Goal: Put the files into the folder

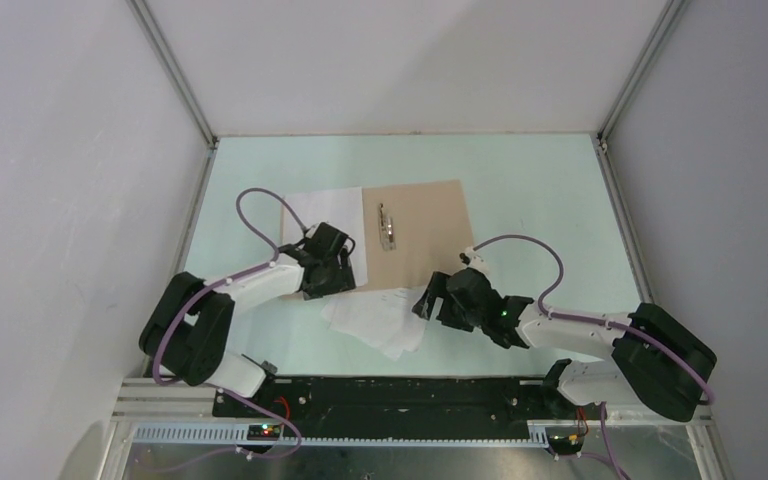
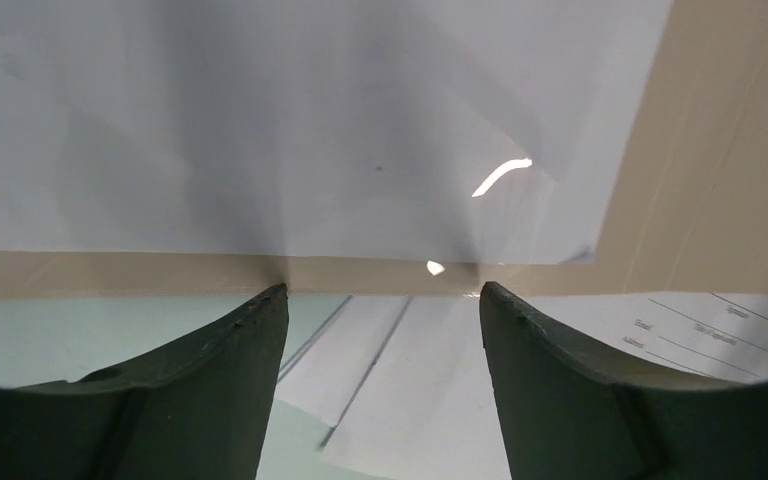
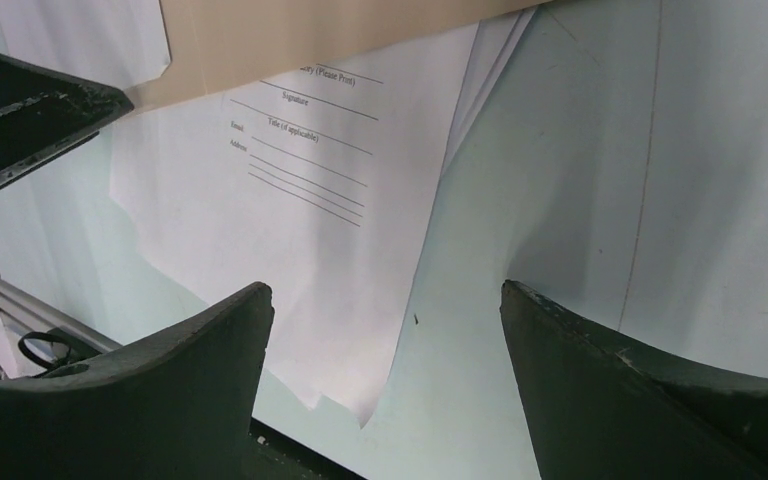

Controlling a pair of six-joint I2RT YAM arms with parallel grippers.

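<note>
Progress: early. The folder (image 1: 425, 235) is lying open and flat on the desk (image 1: 530, 190). Its metal clip (image 1: 385, 226) is showing near the spine, and a clear sleeve (image 1: 310, 208) is spreading over its left half. Whether a sheet is lying under that sleeve cannot be told.

The files (image 1: 378, 322) are lying outside the folder, fanned loosely on the desk at its near edge. Their far ends are tucking under the cardboard, and printed lines are showing on the top sheet. By this judgement, these sheets are waiting to be gathered and laid inside.

Left jaws: standing apart over the folder's near-left edge, tips right at the cardboard border, nothing between them. Contact cannot be told.

Right jaws: gaping wide, hovering above the files' right side, gripping nothing.
</note>
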